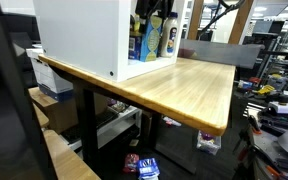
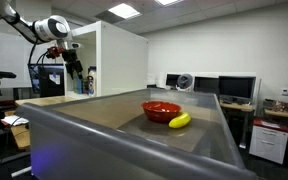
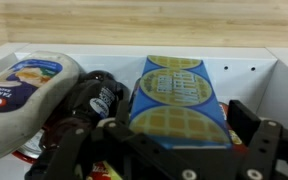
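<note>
Waffle box [image 3: 179, 95] long axis runs away from gripper [image 3: 166, 142], jaws spread.

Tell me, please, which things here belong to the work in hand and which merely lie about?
In hand: open gripper; blue cardboard waffle box directly ahead of it.
Lying about: white plastic tartar sauce bottle; dark glossy bottle; round red bowl; yellow banana.

Wooden worktop [image 1: 189, 85] carries a white cabinet [image 1: 79, 35], open on one side. Inside stand a blue box [image 1: 141, 45] and a blue-labelled bottle [image 1: 169, 40], close together. A white robot arm [image 1: 149, 10] is above them. Storage boxes [image 1: 54, 85] sit beneath the worktop.
</note>
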You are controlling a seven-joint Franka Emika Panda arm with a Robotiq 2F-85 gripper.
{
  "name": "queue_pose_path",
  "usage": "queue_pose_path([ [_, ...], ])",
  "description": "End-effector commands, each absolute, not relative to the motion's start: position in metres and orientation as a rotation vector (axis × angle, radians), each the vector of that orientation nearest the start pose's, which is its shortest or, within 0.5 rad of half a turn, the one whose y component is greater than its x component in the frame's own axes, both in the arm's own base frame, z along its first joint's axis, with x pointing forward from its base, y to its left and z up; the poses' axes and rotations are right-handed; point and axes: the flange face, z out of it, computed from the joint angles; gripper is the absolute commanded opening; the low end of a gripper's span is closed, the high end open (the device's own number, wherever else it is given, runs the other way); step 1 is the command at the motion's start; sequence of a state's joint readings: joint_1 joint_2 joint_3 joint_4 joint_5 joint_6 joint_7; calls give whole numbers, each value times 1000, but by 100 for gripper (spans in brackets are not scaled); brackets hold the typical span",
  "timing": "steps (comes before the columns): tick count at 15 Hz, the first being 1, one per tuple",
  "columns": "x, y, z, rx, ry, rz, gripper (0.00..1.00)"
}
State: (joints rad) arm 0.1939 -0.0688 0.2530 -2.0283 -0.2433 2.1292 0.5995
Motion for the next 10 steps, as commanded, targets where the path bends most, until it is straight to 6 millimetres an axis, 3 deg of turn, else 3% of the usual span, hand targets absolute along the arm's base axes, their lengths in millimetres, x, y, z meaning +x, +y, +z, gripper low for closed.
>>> queue_pose_path([
  [1,500,233,497,-3224,71,-425,100],
  [10,497,232,497,-3241,94,-441,100],
])
